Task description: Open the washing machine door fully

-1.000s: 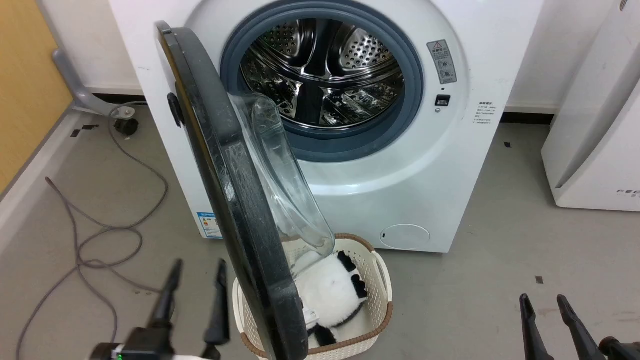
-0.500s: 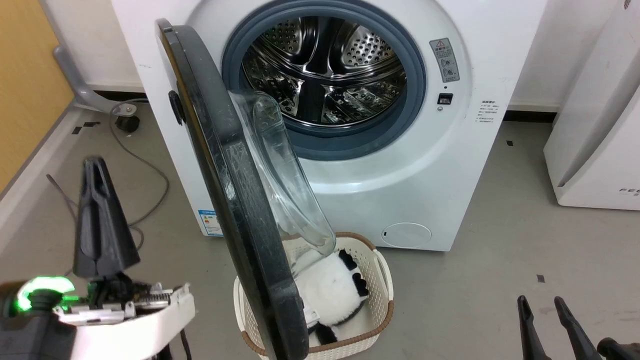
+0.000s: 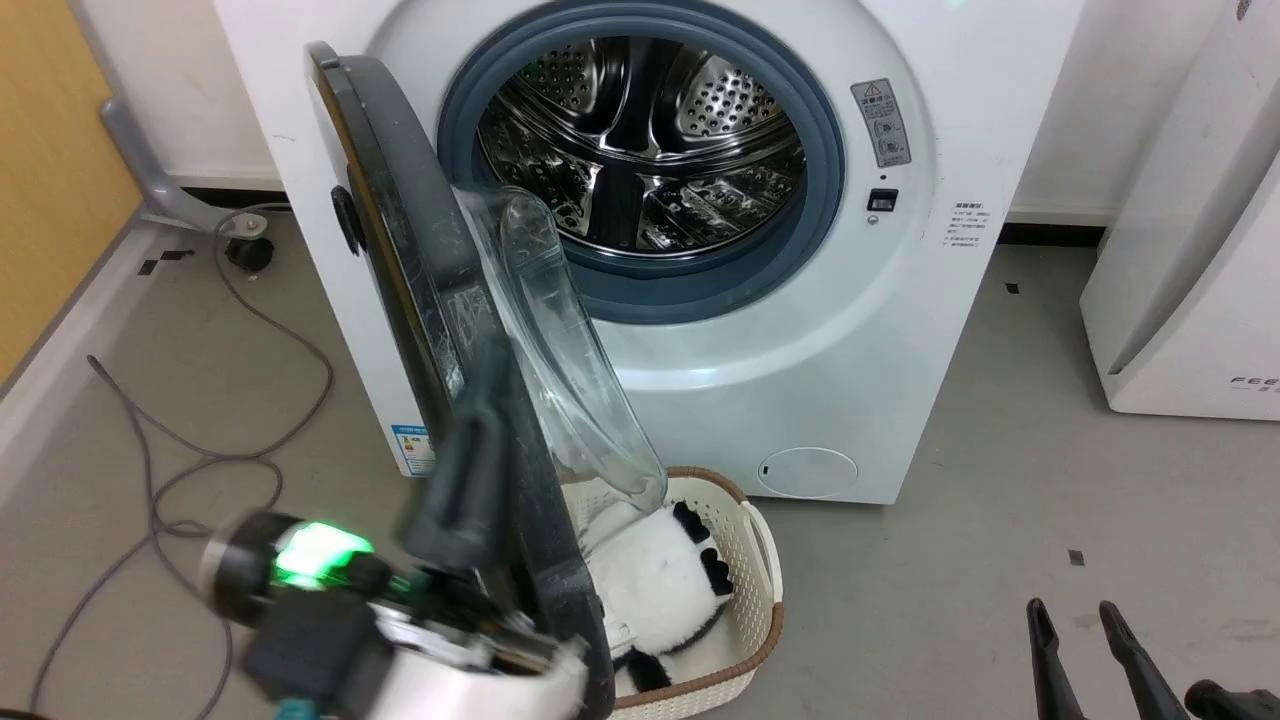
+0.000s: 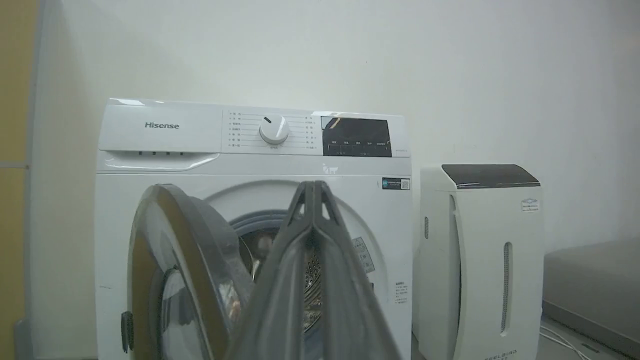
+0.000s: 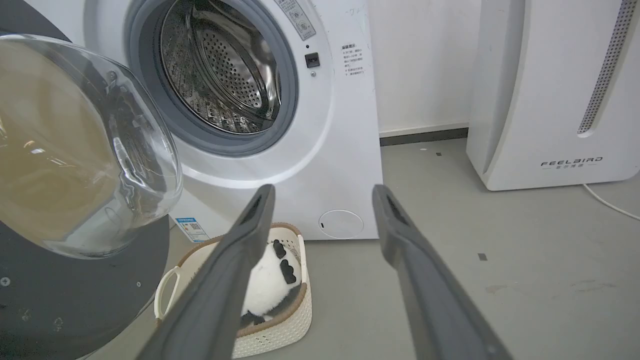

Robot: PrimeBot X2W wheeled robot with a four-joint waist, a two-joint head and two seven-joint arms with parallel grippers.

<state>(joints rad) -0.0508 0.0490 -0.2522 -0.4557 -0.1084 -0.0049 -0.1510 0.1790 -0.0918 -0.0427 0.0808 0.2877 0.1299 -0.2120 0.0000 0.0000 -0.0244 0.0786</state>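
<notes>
The white washing machine (image 3: 800, 350) stands before me with its steel drum exposed. Its black washing machine door (image 3: 430, 300) hangs ajar, roughly square to the machine's front, so I see it edge-on with the glass bowl (image 3: 560, 380) facing the drum. My left gripper (image 3: 478, 425) is blurred and overlaps the door's lower outer rim; contact cannot be judged. Its fingers (image 4: 300, 260) are pressed together, holding nothing, and point at the machine (image 4: 160, 130) and the door (image 4: 165, 235). My right gripper (image 3: 1070, 607) is open at the lower right, well away from the door (image 5: 75, 300).
A cream basket (image 3: 765, 590) holding a black-and-white plush toy (image 3: 660, 590) sits on the floor under the door. A white slanted appliance (image 3: 1190, 300) stands at the right. Grey cables (image 3: 200, 460) trail over the floor at the left, beside a yellow panel (image 3: 50, 180).
My left arm has swung up from the lower left and across to the door's lower rim, and its fingers have gone from apart to together. The door and right gripper have barely moved.
</notes>
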